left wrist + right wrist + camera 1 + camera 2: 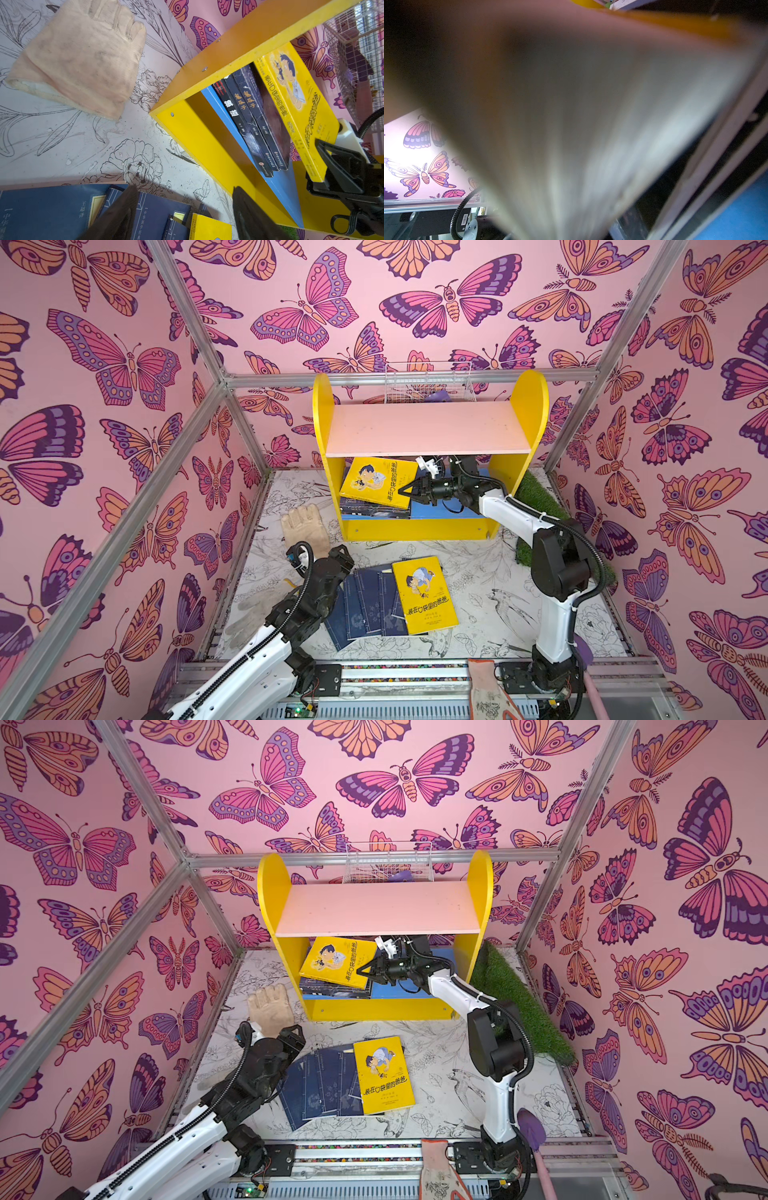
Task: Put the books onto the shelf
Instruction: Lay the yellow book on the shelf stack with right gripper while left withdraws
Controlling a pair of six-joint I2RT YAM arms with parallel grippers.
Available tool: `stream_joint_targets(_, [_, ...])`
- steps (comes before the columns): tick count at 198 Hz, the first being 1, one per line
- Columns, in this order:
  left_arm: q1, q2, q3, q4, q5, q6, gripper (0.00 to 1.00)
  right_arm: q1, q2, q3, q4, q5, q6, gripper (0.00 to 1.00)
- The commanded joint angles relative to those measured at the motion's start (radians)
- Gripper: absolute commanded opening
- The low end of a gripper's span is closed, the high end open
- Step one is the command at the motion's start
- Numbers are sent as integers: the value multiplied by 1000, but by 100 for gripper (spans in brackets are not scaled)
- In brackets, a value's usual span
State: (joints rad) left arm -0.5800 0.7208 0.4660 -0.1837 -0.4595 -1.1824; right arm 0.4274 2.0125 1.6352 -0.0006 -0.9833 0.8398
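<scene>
While the yellow paperback [376, 481], titled 装在口袋里的爸爸, is pinched at its edge by the right jaws, it is tilted on a stack of dark books [249, 116] at the left part of the blue lower board [428, 514] of the shelf [428, 427]. Spines there are read as 狼道 and, twice, 鬼谷子. The left jaws are held wide w/ nothing btwn them, above the navy books [365, 605] fanned on the desk [478, 572] in front of the shelf. 中华国学经 and 王超译 are printed on their covers. A 2nd yellow copy [424, 595], same title, is laid over the navy ones. A beige glove [305, 529] is seen on the desk just left of the shelf.
</scene>
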Motion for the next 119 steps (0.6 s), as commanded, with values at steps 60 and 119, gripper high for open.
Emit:
stream_joint_targets(60, [7, 65, 33, 21, 42, 4, 74, 7, -32, 63, -77, -121, -149, 4])
stream_joint_targets(119, [6, 104, 46, 37, 67, -2, 74, 7, 55, 181, -195, -103, -197, 12])
